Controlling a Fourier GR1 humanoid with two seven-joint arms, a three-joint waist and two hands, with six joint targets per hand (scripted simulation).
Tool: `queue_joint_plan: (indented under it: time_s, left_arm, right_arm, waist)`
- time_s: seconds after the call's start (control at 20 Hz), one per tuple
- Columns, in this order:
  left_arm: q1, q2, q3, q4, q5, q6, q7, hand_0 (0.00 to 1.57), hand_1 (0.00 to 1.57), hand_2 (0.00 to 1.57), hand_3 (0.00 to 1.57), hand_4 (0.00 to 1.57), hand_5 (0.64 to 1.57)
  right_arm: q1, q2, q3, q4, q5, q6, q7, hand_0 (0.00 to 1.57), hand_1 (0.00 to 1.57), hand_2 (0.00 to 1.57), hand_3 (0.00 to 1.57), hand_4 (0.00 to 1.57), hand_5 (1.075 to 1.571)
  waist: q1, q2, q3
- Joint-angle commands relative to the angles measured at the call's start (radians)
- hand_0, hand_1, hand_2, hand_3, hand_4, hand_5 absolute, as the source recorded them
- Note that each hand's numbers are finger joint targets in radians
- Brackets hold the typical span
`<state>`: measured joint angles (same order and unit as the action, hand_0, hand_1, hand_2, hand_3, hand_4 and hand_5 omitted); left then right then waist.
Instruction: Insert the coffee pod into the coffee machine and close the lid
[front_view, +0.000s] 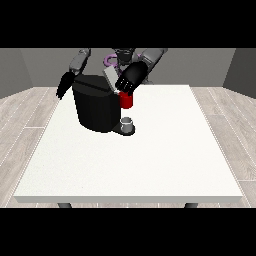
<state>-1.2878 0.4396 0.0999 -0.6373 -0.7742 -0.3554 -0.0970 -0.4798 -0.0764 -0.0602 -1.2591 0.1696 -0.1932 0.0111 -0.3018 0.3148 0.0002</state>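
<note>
The black coffee machine (96, 107) stands on the table's far left part. Its grey lid (107, 76) is tilted up and open. A red pod holder (127, 101) juts out at the machine's right side, above a small grey cup (128, 123) on the machine's base. The hand at the view's right (132, 76) hovers just over the red holder, right beside the raised lid. A small pale spot (117, 92) shows under that hand; I cannot tell whether it is the coffee pod. The hand at the view's left (64, 85) hangs beside the machine, holding nothing.
The white table (150, 160) stretches wide in front of and to the right of the machine. Its edges are near the machine only at the far left. A wooden floor surrounds the table.
</note>
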Motion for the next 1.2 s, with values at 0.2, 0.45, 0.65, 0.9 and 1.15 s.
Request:
queue_joint_plan:
  time_s: [0.2,0.45,0.65,0.9,1.15]
  left_arm:
    - [0.003,0.036,-0.045,0.005,-0.076,0.053,-0.04,1.16,1.16,1.19,1.07,0.0,1.571]
    - [0.038,0.075,-0.012,0.03,-0.062,0.081,-0.094,1.11,1.11,1.14,1.02,0.0,1.571]
    - [0.034,0.051,-0.001,0.017,-0.048,0.084,-0.103,1.14,1.14,1.14,0.96,0.0,1.571]
    - [-0.033,0.059,0.024,0.018,-0.036,0.089,-0.109,1.25,1.25,1.21,0.95,0.0,1.571]
    - [0.034,0.056,0.003,0.031,-0.072,0.169,-0.175,1.27,1.27,1.24,0.97,0.0,1.571]
  right_arm:
    - [-0.012,-0.002,-0.003,-0.019,-0.002,-0.004,-0.005,0.0,0.0,0.0,0.0,0.15,1.571]
    - [0.048,0.002,0.026,-0.053,0.007,0.015,-0.045,0.0,0.0,0.0,0.0,0.0,1.571]
    - [0.018,-0.029,-0.017,-0.036,-0.023,0.03,0.019,0.0,0.0,0.0,0.0,0.0,1.571]
    - [-0.022,0.004,-0.004,-0.031,-0.004,-0.01,0.014,0.0,0.0,0.0,0.0,0.04,1.571]
    - [-0.006,-0.004,0.035,-0.086,0.023,0.003,0.054,0.0,0.0,0.0,0.0,0.14,1.571]
  waist:
    - [-0.019,0.03,0.0001]
    - [-0.038,0.062,-0.0002]
    - [-0.017,0.025,0.0]
    - [-0.024,0.062,0.0001]
    - [-0.047,0.065,-0.0006]
